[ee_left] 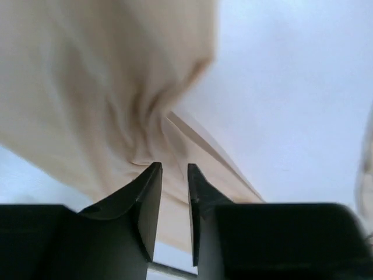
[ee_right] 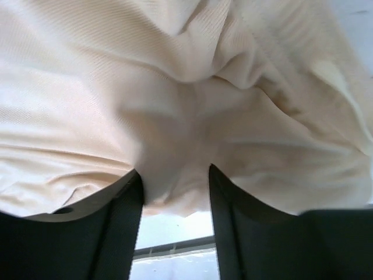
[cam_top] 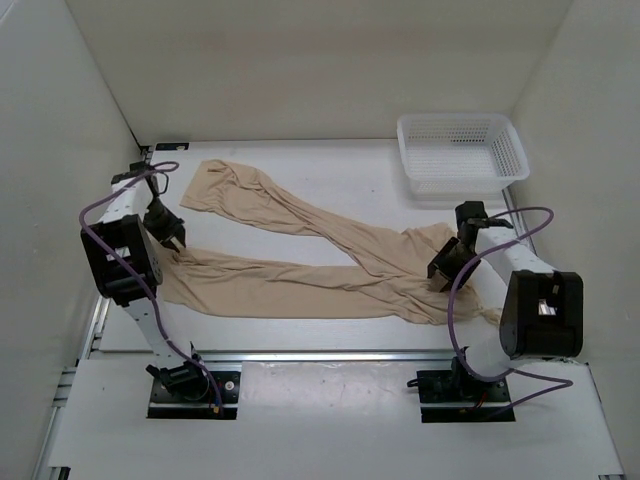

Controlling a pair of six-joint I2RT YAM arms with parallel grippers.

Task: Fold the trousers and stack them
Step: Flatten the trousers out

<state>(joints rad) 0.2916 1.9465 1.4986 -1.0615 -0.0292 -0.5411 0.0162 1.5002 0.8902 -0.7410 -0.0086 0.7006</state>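
The light beige trousers [cam_top: 300, 250] lie spread on the white table, two legs running left and the waist bunched at the right. My left gripper [cam_top: 175, 243] is at the end of the near leg. In the left wrist view its jaws [ee_left: 175, 166] stand almost together, and the cloth [ee_left: 99, 87] puckers toward their tips. My right gripper [cam_top: 445, 268] is over the waist. In the right wrist view its fingers [ee_right: 175, 172] stand well apart, with a fold of cloth [ee_right: 175, 70] hanging between the tips.
A white mesh basket [cam_top: 420, 180] stands at the back right corner. White walls close in the table on the left, back and right. A metal rail [cam_top: 320, 355] runs along the near edge in front of the arm bases.
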